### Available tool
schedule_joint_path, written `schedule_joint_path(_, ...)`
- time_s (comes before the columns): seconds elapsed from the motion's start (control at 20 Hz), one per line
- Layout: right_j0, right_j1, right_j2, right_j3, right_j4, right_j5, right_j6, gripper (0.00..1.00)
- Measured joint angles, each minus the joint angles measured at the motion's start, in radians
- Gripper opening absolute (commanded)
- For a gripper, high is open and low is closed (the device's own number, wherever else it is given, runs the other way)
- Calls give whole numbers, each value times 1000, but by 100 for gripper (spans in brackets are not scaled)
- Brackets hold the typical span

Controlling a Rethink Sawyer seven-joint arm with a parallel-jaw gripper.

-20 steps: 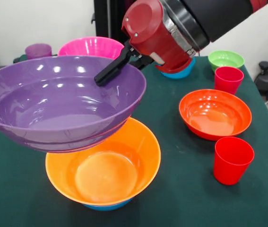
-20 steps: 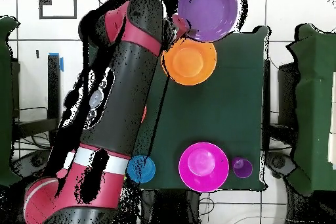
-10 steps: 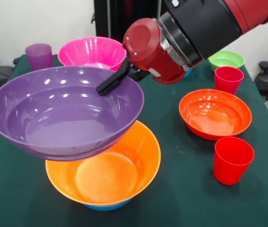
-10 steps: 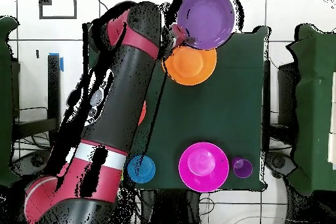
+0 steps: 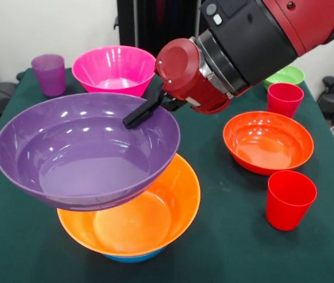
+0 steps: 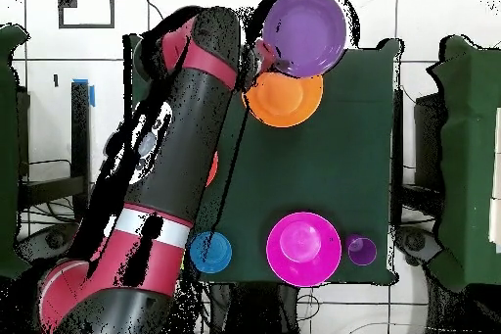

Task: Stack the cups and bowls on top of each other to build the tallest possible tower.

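The claw (image 5: 145, 110) grips the rim of the large purple bowl (image 5: 84, 153), one black finger (image 5: 140, 112) lying inside the bowl against its wall — the other finger is hidden behind the rim. The bowl hangs tilted in the air, lifted clear of the desk (image 5: 225, 236), and in the front view it overlaps the upper left part of the orange bowl (image 5: 134, 221) below it. Whether the two bowls touch cannot be told. The orange bowl sits nested in a blue bowl (image 5: 132, 257), of which only a sliver shows under its base.

In the overhead view the purple bowl (image 6: 305, 31) sits partly past the desk's edge, just beside the orange bowl (image 6: 285, 98).

The pink bowl (image 5: 112, 68) stands upright at the far side of the desk, with the translucent purple cup (image 5: 49, 73) just beside it. On the other side the red-orange bowl (image 5: 267, 141) rests alone, one red cup (image 5: 290, 199) in front of it and another red cup (image 5: 284, 98) behind it. A green bowl (image 5: 287, 75) shows behind the arm (image 5: 255, 35) — partly covered by it. Another blue bowl (image 6: 210, 252) is seen only from overhead, near the pink bowl.
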Motion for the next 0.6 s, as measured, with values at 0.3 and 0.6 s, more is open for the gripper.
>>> schedule_joint_path(0.3,0,17,3,0,0,0,0,0)
schedule_joint_path(0.6,0,44,5,0,0,0,0,0)
